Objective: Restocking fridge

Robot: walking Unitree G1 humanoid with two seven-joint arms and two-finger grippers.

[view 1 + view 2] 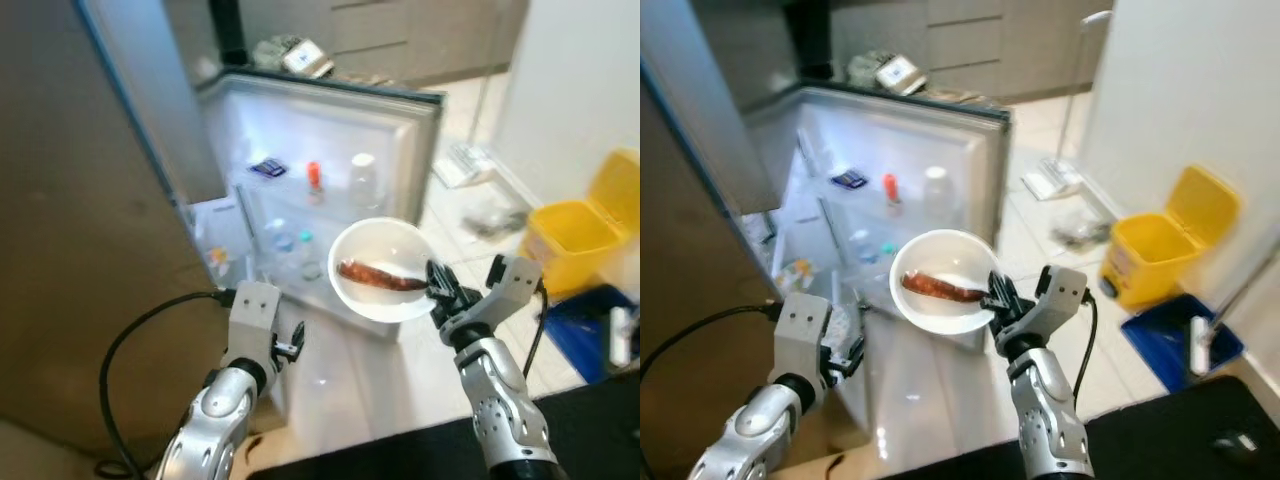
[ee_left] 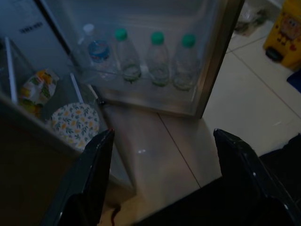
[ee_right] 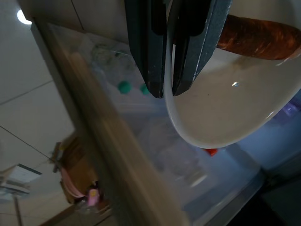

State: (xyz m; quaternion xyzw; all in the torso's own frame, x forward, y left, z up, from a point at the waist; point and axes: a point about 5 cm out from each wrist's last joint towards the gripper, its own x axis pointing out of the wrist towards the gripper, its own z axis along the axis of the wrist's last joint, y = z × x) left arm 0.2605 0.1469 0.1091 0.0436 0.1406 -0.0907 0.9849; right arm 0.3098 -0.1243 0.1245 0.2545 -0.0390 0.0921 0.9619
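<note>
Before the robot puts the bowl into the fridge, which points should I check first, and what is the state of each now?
1. Grip: right gripper fingers pinch the rim of the white bowl, one finger on each side of it. Ok.
2. Load: the sausage lies inside the bowl. Ok.
3. Bowl level: it seems tilted toward the camera. Cannot tell.
4. Fridge door is open. Ok.
5. Free shelf space: a flowered lid and a packet already occupy a shelf. Cannot tell.
6. Left gripper is open, empty, low before the fridge, beside the bowl's path. Ok.
</note>
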